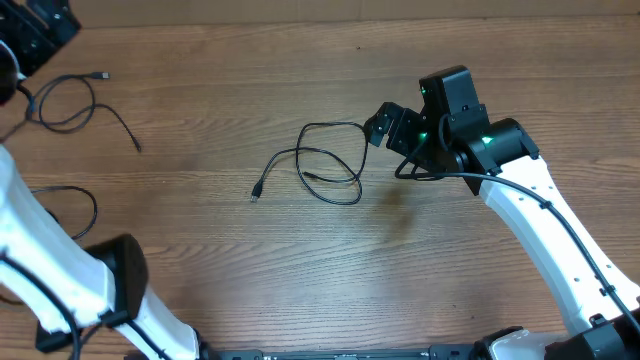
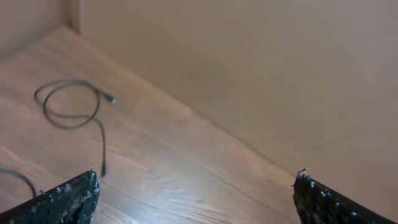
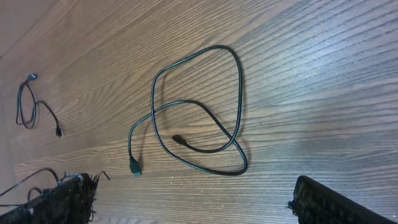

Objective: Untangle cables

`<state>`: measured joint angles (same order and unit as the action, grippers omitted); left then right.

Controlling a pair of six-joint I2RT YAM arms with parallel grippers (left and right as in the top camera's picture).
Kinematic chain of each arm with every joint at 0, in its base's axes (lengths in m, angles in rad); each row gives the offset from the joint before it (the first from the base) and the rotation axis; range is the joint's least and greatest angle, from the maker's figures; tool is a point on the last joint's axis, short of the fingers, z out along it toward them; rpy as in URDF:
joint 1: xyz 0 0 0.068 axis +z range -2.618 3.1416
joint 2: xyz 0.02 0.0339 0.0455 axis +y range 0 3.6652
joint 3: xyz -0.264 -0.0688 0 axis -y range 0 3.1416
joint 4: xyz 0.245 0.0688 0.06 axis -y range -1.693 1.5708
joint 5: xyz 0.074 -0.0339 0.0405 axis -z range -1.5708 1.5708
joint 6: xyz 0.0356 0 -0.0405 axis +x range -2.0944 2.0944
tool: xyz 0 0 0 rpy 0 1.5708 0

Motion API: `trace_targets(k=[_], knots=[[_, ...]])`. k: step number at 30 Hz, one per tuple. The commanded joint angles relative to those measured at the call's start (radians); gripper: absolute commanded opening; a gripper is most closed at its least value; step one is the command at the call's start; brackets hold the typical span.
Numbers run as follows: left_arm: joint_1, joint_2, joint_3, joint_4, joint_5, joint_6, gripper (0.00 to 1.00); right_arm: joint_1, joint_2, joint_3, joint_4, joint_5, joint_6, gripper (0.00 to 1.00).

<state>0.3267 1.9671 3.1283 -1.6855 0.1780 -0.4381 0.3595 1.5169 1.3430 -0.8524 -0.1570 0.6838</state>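
Right gripper [image 3: 193, 199], jaws spread and empty, hangs just short of the looped cable [image 3: 242, 93], which crosses itself ahead of the fingertips. Step in hand, as judged: approach. Next the left gripper moves back over the cables at the left, while the right stays still. Left gripper [image 2: 196, 196], likewise spread, faces a second cable [image 2: 102, 140] well ahead. A third cable [image 1: 93, 205] passes under the left arm [image 1: 30, 240], its ends hidden.

Wood table [image 1: 330, 290], 3 separate black cables [image 1: 301, 142]

No readable text, label, brand, number or sign in any view; table [image 1: 330, 270], cables [image 3: 242, 93], right arm [image 1: 540, 210] casing unmarked
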Motion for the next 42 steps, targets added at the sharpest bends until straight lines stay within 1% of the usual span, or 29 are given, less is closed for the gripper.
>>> trace_targets(k=[1,3,8,19,25,28,32,34,37,40,42], knots=[[-0.064,-0.086,0.013,-0.004,-0.132,0.012,1.00,-0.008,-0.002,0.016,0.005,0.007,-0.003,1.00],[-0.092,-0.122,0.013,-0.004,-0.157,0.012,0.99,-0.008,-0.002,0.016,0.005,0.007,-0.003,1.00],[-0.158,-0.230,0.013,-0.004,-0.160,0.012,1.00,-0.008,-0.002,0.016,0.005,0.007,-0.003,1.00],[-0.285,-0.364,-0.011,-0.004,-0.155,0.020,0.99,-0.008,-0.002,0.016,0.005,0.007,-0.003,1.00],[-0.294,-0.488,-0.098,-0.004,-0.157,0.020,1.00,-0.008,-0.002,0.016,0.005,0.007,-0.003,1.00],[-0.294,-0.525,-0.148,-0.004,-0.214,0.019,1.00,-0.008,-0.002,0.016,0.005,0.007,-0.003,1.00],[-0.294,-0.494,-0.193,-0.003,-0.380,-0.002,0.99,-0.008,-0.002,0.016,0.005,0.007,-0.003,1.00],[-0.294,-0.450,-0.211,-0.001,-0.420,-0.010,0.99,-0.008,-0.002,0.016,0.005,0.007,-0.003,1.00],[-0.294,-0.356,-0.221,0.003,-0.483,-0.046,0.99,-0.008,-0.002,0.016,0.005,0.007,-0.003,1.00],[-0.296,-0.245,-0.221,0.006,-0.578,-0.098,1.00,-0.008,-0.002,0.016,0.005,0.007,-0.003,1.00],[-0.307,-0.180,-0.221,0.006,-0.586,-0.101,1.00,-0.008,-0.002,0.016,0.005,0.007,-0.003,1.00]])
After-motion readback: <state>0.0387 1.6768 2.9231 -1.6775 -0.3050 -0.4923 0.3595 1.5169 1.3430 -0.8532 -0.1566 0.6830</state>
